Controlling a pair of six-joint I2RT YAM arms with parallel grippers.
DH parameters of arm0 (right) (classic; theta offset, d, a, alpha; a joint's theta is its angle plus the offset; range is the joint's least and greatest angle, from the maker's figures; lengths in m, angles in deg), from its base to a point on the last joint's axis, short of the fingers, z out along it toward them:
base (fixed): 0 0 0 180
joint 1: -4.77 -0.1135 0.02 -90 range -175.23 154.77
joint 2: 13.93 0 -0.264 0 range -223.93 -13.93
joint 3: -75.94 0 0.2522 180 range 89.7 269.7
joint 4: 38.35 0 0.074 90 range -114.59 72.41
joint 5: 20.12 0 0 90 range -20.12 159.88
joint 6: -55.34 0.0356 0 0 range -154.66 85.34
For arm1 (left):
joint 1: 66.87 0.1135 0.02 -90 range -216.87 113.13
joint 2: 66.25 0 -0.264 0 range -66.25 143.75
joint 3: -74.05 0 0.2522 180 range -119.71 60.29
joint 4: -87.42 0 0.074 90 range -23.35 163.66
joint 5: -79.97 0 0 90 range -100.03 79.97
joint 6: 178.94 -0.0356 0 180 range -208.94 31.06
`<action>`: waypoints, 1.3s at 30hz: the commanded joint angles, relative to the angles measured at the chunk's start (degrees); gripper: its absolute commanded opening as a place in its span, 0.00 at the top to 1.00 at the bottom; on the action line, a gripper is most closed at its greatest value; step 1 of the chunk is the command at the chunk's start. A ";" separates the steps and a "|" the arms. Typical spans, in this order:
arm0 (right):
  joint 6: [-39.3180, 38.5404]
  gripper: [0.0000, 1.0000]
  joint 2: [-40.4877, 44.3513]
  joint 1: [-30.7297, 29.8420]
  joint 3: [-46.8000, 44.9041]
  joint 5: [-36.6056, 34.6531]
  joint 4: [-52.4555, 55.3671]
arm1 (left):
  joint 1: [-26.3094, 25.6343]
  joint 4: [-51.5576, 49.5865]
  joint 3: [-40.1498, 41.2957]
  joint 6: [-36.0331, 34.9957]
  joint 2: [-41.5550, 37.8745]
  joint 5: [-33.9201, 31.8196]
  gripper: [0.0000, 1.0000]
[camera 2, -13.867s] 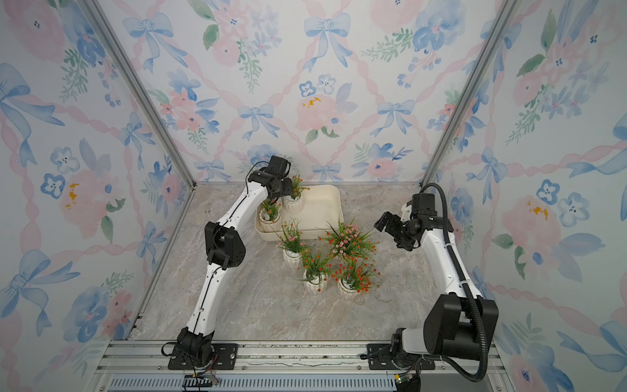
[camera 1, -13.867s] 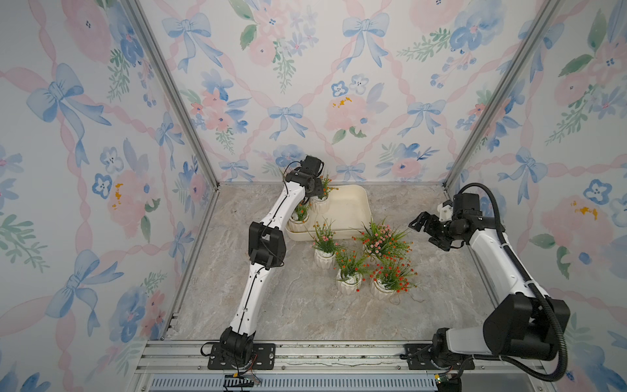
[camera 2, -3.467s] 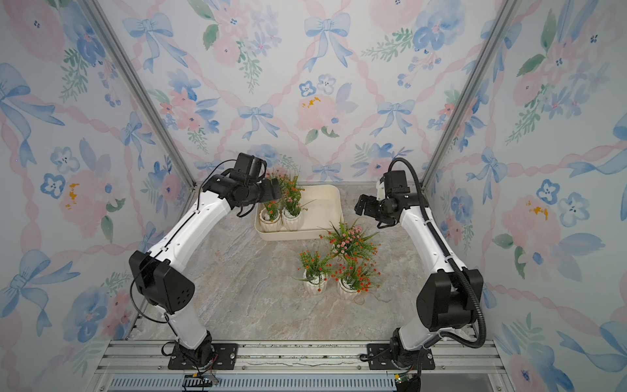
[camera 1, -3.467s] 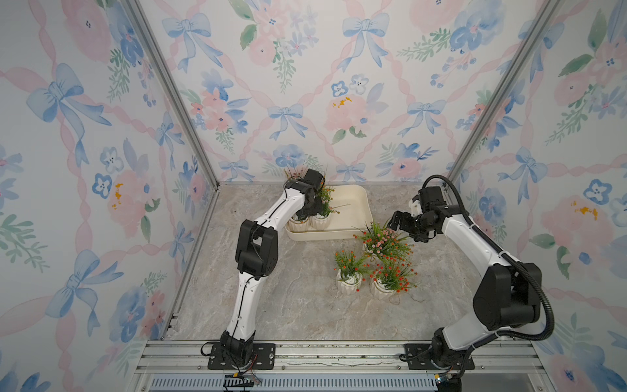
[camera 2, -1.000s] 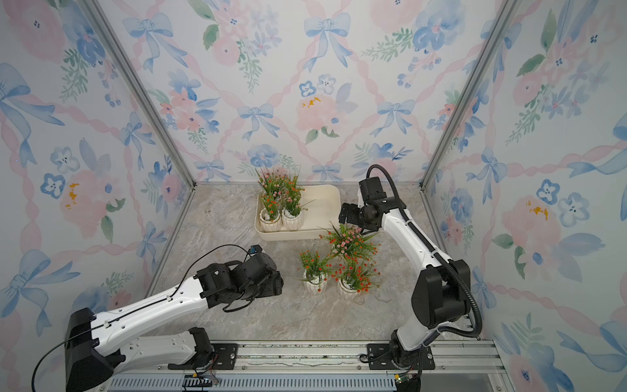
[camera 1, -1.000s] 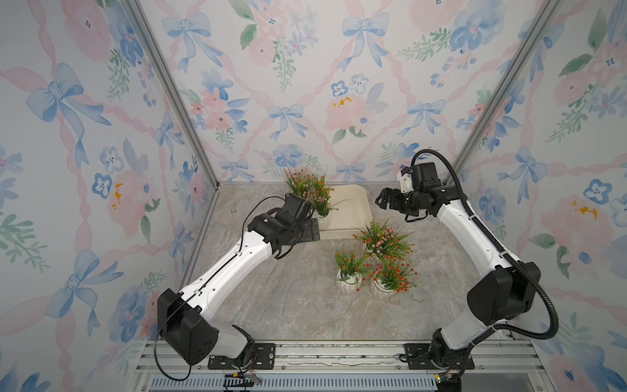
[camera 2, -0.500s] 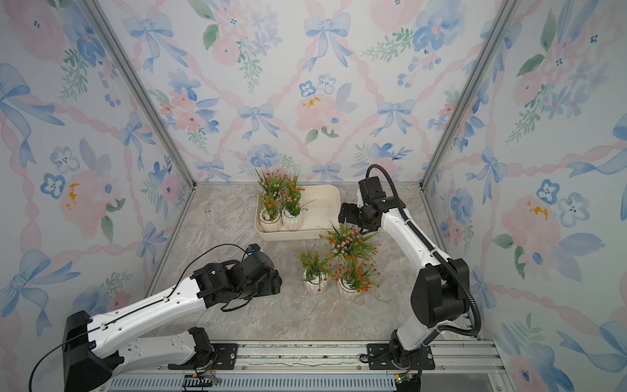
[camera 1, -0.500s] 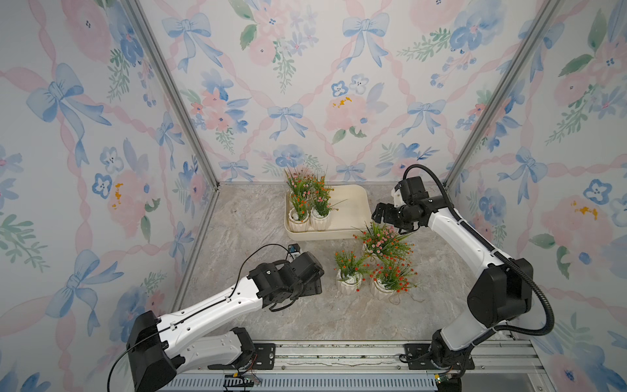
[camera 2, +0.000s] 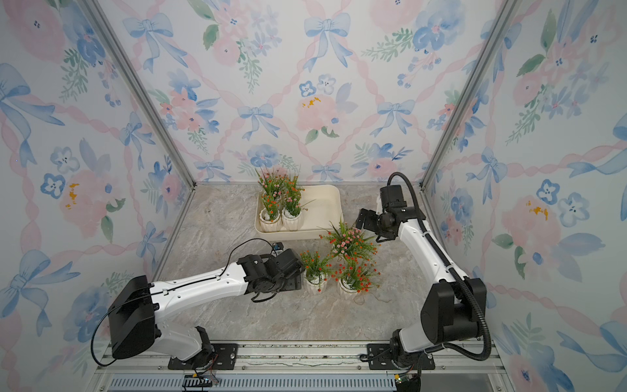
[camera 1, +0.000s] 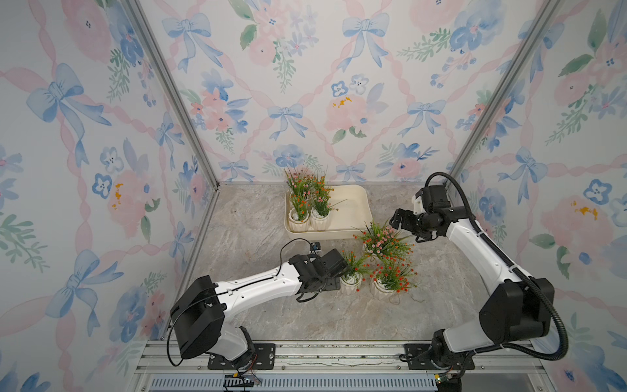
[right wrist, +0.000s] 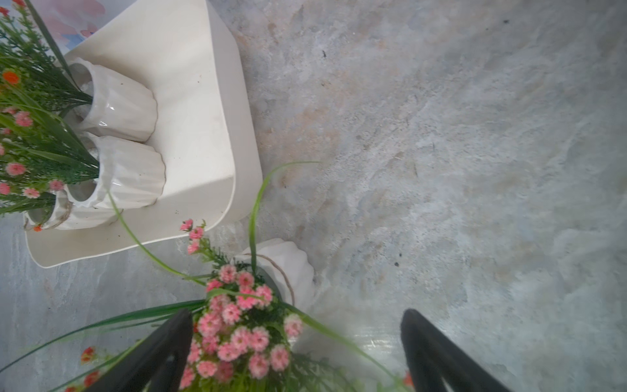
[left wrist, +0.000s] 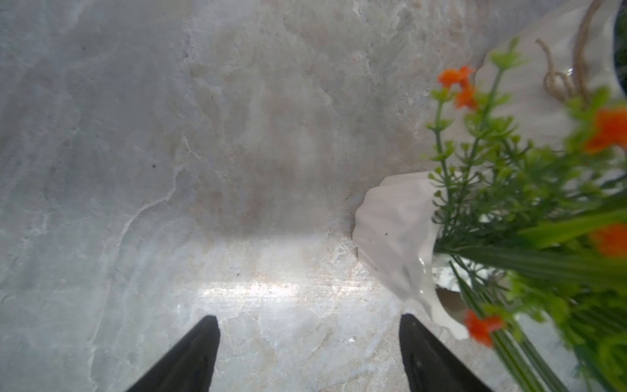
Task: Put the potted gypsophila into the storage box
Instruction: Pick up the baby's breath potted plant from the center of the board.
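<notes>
**Three pots left on the table, both pincers released**

In a top view the cream box sits at mid-frame. Several pots are crowded into its left half, and its right half is bare. Three more stand on the table just below it: the pink pot nearest the box, with the orange pot and the red pot lower down.

The left pincer is released and empty, low beside the orange pot. That pot lies outside its fingers rather than between them, so closing from here would likely shove or tip it instead of gripping it.

The right pincer hangs open over the pink blossoms. A grab on the sprigs alone could slip, and tangled stems might drag the neighbours over.
</notes>
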 commanded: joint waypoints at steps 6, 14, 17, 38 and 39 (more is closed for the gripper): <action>-1.10 0.03 2.62 3.29 -5.80 2.33 -1.78 | 1.45 2.04 -4.02 -1.86 2.65 2.71 0.16; -1.41 0.03 2.68 4.61 -8.27 3.35 -2.59 | 1.91 2.18 -5.62 -2.63 6.08 5.42 0.17; -1.71 0.03 2.59 5.31 -8.57 3.71 -2.39 | 1.86 2.14 -5.92 -2.71 6.50 5.55 0.19; -1.72 0.03 11.49 6.91 -7.56 4.84 0.28 | 1.70 2.14 -6.63 -2.62 9.26 5.84 0.44; -1.80 0.03 11.93 6.86 -7.46 4.86 0.53 | 1.69 2.14 -6.63 -2.62 9.43 5.82 0.44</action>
